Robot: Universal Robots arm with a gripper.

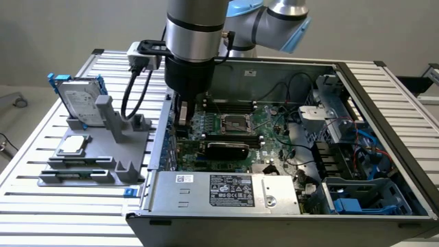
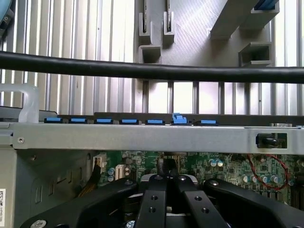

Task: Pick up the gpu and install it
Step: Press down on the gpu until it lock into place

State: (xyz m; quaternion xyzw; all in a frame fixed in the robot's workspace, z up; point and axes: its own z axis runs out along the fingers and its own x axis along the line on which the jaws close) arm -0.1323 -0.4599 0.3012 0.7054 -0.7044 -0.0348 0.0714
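In the exterior view the tool (image 1: 184, 114), fingers together, hangs over the motherboard's (image 1: 237, 135) left edge inside the computer case (image 1: 384, 103), while the gpu (image 1: 226, 150) lies just lower right of it, long axis left to right.

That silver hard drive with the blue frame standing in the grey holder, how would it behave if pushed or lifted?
The silver hard drive with blue frame looks like a solid metal block: probably stiff and heavy for its size. Standing on edge in the grey plastic holder, it might tip if pushed sideways, though the holder's slot likely steadies it.
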